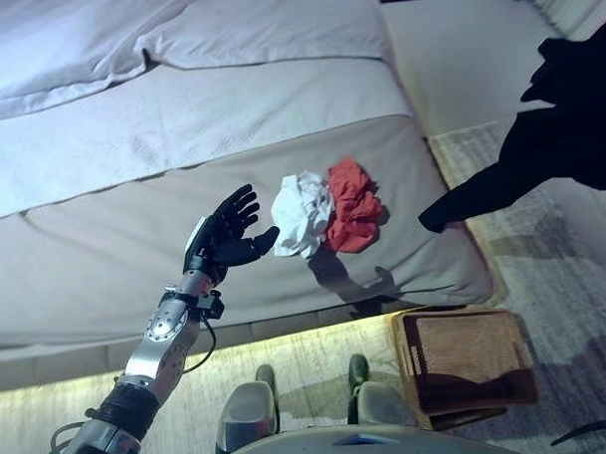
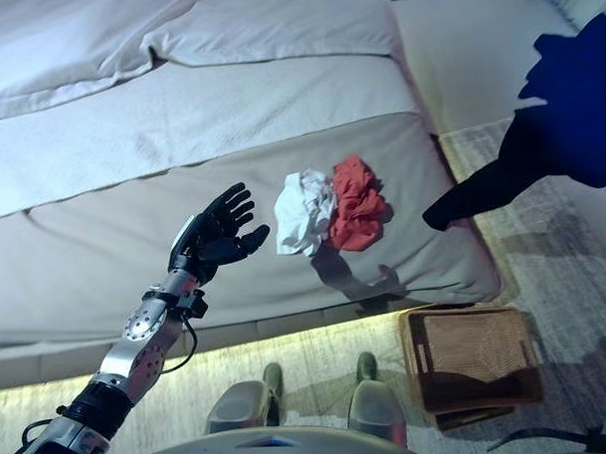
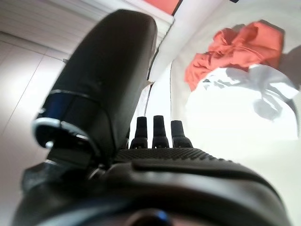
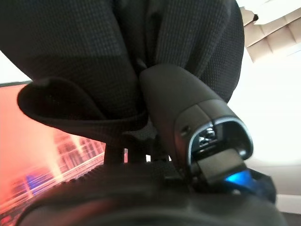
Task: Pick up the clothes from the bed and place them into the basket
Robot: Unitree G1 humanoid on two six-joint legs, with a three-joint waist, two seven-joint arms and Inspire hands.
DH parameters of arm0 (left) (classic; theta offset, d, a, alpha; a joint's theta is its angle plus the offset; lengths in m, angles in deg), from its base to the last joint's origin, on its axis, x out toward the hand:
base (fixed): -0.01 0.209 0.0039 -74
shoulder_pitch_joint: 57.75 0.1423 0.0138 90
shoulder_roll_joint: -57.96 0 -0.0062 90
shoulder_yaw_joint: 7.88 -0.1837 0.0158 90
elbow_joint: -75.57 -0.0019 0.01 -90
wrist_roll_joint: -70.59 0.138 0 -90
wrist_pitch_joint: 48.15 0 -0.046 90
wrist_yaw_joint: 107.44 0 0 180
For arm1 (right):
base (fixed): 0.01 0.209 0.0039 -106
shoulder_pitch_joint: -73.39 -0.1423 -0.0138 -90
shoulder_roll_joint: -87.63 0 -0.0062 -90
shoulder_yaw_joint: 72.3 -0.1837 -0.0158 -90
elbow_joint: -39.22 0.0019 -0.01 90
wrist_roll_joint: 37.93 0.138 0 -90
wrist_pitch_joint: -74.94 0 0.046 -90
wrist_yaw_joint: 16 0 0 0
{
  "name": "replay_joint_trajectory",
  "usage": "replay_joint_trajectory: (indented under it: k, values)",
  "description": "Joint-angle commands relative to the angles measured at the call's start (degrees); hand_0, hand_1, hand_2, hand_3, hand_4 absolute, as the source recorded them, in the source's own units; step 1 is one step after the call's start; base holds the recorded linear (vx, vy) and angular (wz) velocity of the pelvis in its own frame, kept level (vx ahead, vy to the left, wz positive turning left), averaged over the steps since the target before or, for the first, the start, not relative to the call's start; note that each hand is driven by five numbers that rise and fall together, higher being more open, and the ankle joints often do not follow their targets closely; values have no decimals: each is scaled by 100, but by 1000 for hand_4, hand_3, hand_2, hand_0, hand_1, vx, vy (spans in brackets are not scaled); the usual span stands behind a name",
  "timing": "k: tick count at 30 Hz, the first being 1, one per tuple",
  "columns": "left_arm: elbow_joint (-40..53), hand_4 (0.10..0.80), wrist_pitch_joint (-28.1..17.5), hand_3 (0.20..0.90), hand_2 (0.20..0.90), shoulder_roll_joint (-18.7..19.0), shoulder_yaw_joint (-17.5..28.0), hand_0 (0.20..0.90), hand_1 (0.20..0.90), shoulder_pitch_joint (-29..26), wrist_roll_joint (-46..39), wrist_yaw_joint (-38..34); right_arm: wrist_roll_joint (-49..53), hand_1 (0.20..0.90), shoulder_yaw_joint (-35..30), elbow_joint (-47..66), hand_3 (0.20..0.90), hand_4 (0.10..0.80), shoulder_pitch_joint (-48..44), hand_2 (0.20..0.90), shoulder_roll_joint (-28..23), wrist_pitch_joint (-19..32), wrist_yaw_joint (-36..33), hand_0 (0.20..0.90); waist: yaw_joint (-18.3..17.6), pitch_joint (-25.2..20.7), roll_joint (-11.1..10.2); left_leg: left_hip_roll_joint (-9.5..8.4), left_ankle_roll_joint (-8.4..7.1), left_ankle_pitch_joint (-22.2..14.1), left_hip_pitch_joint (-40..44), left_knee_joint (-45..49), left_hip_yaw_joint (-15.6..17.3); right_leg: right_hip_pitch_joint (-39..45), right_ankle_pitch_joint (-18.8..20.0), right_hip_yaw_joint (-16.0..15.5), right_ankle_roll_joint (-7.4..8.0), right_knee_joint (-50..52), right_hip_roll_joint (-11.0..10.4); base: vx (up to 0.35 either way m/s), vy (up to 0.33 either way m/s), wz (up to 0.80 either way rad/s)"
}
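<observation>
A crumpled white cloth (image 1: 301,212) and a red cloth (image 1: 352,203) lie side by side near the bed's (image 1: 104,244) foot corner. My left hand (image 1: 224,240) hovers open just left of the white cloth, palm facing it, not touching. In the left wrist view both the red cloth (image 3: 235,47) and the white cloth (image 3: 244,89) show past its straight fingers. A dark garment (image 1: 558,128) hangs in the air at the right, over the bed's edge and the floor. My right hand (image 4: 178,122) is shut on the dark garment (image 4: 117,52), thumb pressed into the cloth. The brown wicker basket (image 1: 409,363) stands on the floor below.
A white duvet and pillow (image 1: 177,42) cover the far part of the bed. The basket sits close against the bed's front corner, on a grey rug (image 1: 574,277). A strip of light runs under the bed's front edge.
</observation>
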Motion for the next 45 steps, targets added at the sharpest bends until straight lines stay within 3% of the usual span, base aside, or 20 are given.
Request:
replay_joint_trajectory:
  k: [1,10,19,27,33,38,45]
  values:
    - [-186,800,-546,900,900,-324,-73,900,900,26,-36,80,-25,300,-312,561,200,100,388,300,-309,348,-632,300,-270,-989,119,524,-62,178,478,-1286,118,-376,108,109,324,-104,352,-93,18,-15]
    - [-1061,800,-532,900,900,-794,105,900,900,-462,238,-124,89,300,-1134,1440,200,100,1683,300,409,-51,-588,300,-774,-1028,142,587,-63,223,836,-1718,419,-380,268,477,386,-339,491,-79,22,-26]
    - [-1221,800,-540,900,900,-890,399,900,900,-554,614,-482,-293,300,-1507,2270,200,100,2419,300,760,-272,-656,300,-1120,-903,175,549,-14,28,1004,-1607,765,-490,307,778,426,-317,545,-24,5,-33]
    - [-1143,800,-456,900,900,-854,382,900,900,-523,801,-420,-339,300,-1398,2121,200,100,2462,300,781,-570,-336,300,-1296,-799,235,564,-12,11,1077,-1664,1011,-590,309,902,433,-278,600,-26,-28,-23]
    - [-1189,800,-519,900,900,-857,366,900,900,-534,758,-348,-92,300,-1202,1923,200,100,2439,300,885,-445,125,300,-1387,-685,341,570,-44,-19,1078,-1606,1119,-676,296,1000,419,-207,632,-12,-22,-12]
    - [-1207,800,-557,900,900,-931,335,900,900,-522,742,-218,768,300,-1016,1618,200,100,2331,300,1169,-149,764,300,-1369,-628,421,575,-94,-30,1098,-1594,1166,-660,288,999,387,-234,621,12,-14,-5]
    - [-1383,800,-530,900,900,-981,209,900,900,-592,718,-37,1067,300,-651,1009,200,100,2034,300,1527,-29,983,300,-1238,-604,490,620,-150,8,1111,-1660,1089,-608,272,895,348,-308,597,13,-41,2]
